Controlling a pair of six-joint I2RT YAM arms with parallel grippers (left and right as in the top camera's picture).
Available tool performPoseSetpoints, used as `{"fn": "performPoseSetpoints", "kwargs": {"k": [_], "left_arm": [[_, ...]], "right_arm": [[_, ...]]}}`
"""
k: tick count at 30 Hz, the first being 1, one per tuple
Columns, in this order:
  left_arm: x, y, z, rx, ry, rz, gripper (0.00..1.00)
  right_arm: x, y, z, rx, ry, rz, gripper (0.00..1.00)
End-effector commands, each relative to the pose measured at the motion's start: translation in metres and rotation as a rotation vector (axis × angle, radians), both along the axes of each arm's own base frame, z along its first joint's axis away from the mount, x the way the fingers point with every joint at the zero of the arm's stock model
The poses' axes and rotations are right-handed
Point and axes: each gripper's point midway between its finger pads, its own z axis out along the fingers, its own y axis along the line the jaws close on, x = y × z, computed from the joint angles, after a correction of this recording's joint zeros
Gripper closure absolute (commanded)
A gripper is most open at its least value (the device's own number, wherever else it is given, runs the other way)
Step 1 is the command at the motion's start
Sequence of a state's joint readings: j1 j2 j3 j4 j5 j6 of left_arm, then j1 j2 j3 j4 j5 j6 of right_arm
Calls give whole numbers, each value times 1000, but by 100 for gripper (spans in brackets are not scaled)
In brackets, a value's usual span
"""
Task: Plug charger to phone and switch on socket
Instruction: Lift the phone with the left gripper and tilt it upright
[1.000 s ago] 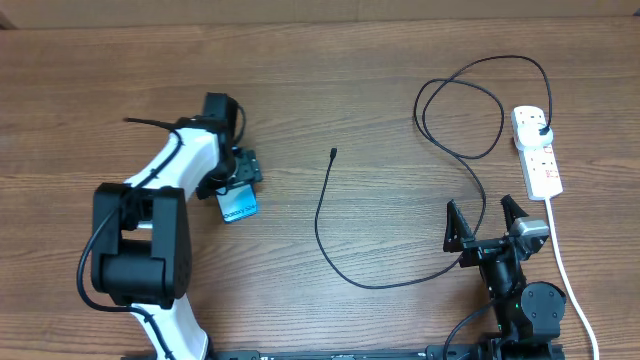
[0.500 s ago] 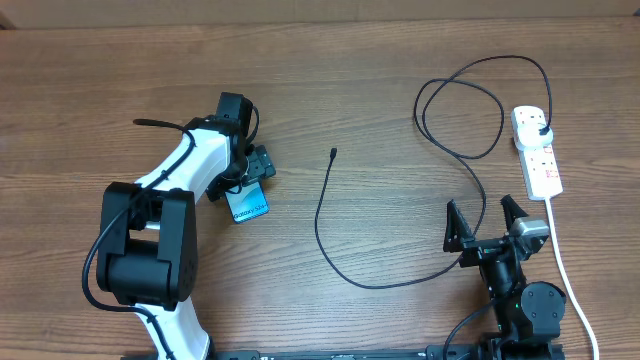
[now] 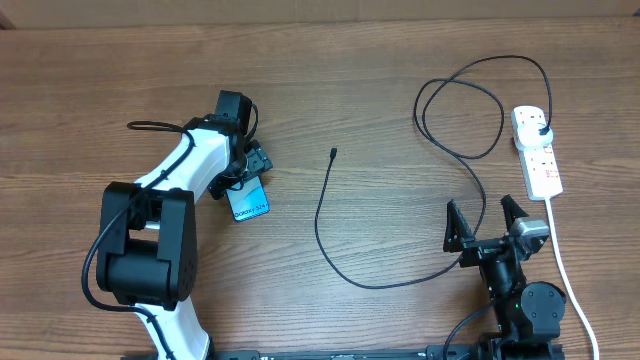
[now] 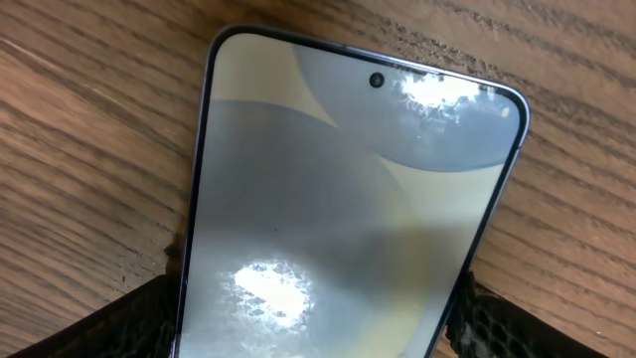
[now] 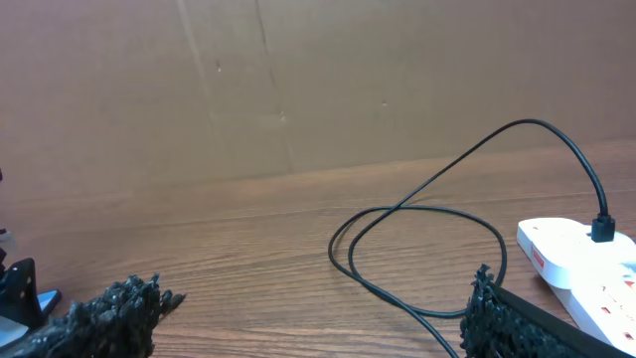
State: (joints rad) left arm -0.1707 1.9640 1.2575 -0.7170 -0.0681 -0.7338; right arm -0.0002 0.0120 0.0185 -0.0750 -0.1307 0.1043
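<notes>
The phone (image 3: pixel 251 203) is pinched at its edges by the left gripper (image 3: pixel 246 181), left of centre. The charger (image 3: pixel 320 225) is laid mid-table, plugged into the socket (image 3: pixel 541 165). The right gripper's (image 3: pixel 486 222) jaws are spread.

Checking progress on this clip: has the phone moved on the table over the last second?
Yes. Held in the left gripper, the phone has shifted slightly to the right in the overhead view, closer to the free tip of the cable, which has stayed put.
</notes>
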Motion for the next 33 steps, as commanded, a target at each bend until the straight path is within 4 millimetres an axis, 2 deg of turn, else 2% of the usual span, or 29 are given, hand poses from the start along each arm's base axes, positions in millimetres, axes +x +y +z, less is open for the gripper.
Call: {"fn": "performPoseSetpoints", "kwargs": {"k": [1,9,15,18,24,33], "left_arm": [[-15,-6,-19,-20,76,0,14],[-33,-3,-20,2,155,-99,15],[-45,-1,-20,10,204,-109,11],[-46,-1,-20,6,210,-109,10],[-45,-1,-20,5,204,-112,0],[-42,0,-21,13,192,-141,1]], "right_arm": [[0,-1,-2,-1,-4,-5,0],[0,-1,-2,-1,-4,-5,0],[0,-1,-2,-1,-4,-5,0],[0,-1,-2,-1,-4,-5,0],[0,-1,-2,-2,-4,-5,0],[0,-1,-2,-2,-4,-5,0]]}}
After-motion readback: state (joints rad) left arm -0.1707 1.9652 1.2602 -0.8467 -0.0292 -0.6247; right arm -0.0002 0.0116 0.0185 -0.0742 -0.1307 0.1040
